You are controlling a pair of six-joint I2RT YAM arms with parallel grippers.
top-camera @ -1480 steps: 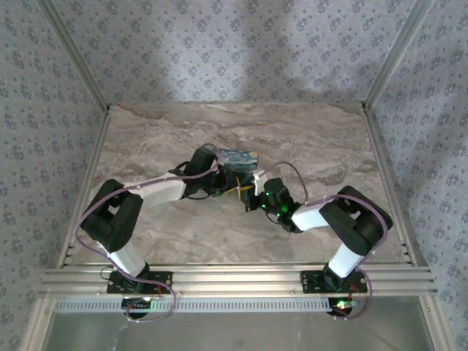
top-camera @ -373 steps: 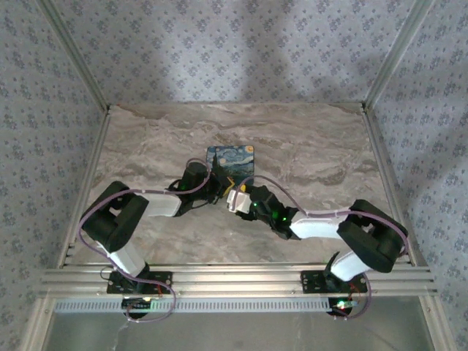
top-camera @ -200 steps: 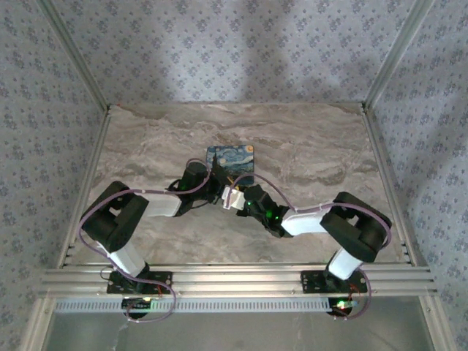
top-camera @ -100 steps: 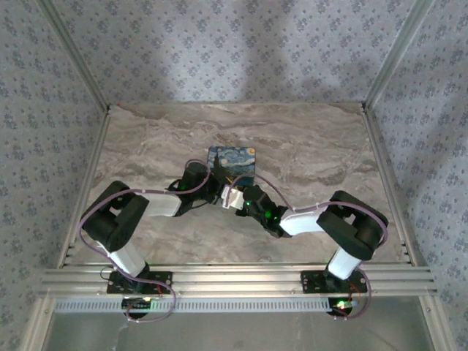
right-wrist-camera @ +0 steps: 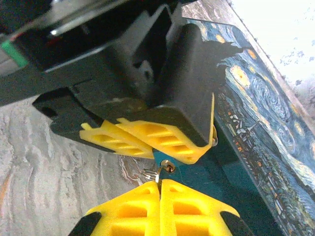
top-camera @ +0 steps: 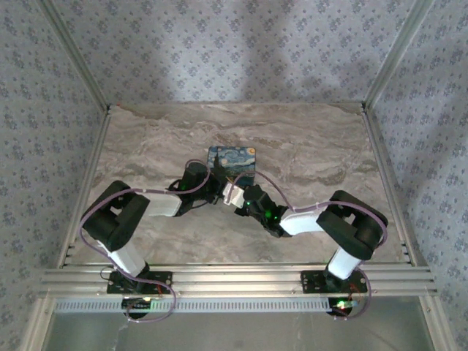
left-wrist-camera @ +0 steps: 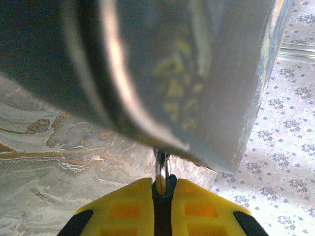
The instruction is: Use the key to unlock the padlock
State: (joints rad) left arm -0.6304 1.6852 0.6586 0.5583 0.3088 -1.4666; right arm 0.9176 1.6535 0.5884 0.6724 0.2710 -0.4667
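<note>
Now the padlock [top-camera: 232, 161] is mid-table [top-camera: 314, 153], between the tips of both grippers. The left gripper [left-wrist-camera: 161, 184] is clamped on the key [left-wrist-camera: 161, 169], blade meeting the padlock's edge. The right gripper [right-wrist-camera: 158, 189] is closed just beside. Insertion looks underway; the turn remains.

One padlock [top-camera: 232, 159], one key [right-wrist-camera: 165, 166], two arms [top-camera: 157, 205] [top-camera: 311, 218].

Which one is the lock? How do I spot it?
Look at the marble table. Near its middle, between the tips of the left claw and right claw, is the padlock. It's the small thing, not the flat case with a swirly starry-night picture; the claws are plain black and yellow.
</note>
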